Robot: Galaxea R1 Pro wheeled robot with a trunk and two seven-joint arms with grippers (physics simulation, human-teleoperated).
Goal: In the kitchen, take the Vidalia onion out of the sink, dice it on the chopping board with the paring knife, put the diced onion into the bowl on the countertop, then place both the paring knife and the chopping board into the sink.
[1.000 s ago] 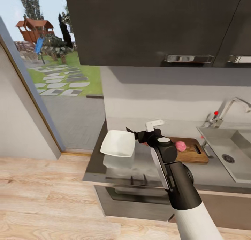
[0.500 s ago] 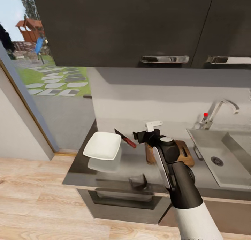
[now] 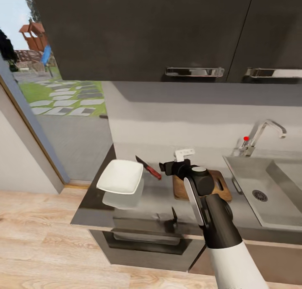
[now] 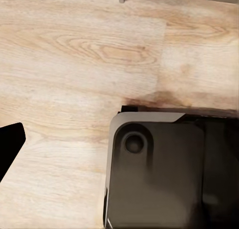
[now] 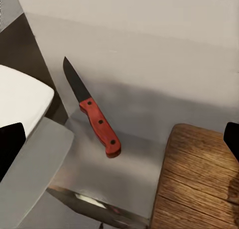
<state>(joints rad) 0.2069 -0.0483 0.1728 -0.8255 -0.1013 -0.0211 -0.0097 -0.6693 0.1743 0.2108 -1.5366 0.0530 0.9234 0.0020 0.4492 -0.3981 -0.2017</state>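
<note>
Three items on the glossy dark grey countertop (image 3: 155, 196): bowl, knife and board, left to right.
Bowl: white shallow squarish bowl (image 3: 120, 176), left of centre.
Knife: red-handled paring knife (image 3: 148, 167) with dark pointed blade, lying between bowl and board.
Board: brown wooden chopping board (image 3: 222, 189), partly behind the arm.
Right gripper (image 3: 171, 167): over the board's left end, fingers spread wide, holding nothing.
Sink: grey steel sink (image 3: 268, 192), right edge.
Left gripper: opening cannot be told.

In the head view, much of the chopping board (image 3: 223, 190) is covered by the right arm (image 3: 214, 215), and the sink (image 3: 268, 196) is cut off by the picture's edge. The right gripper (image 3: 170, 168) is open.
</note>
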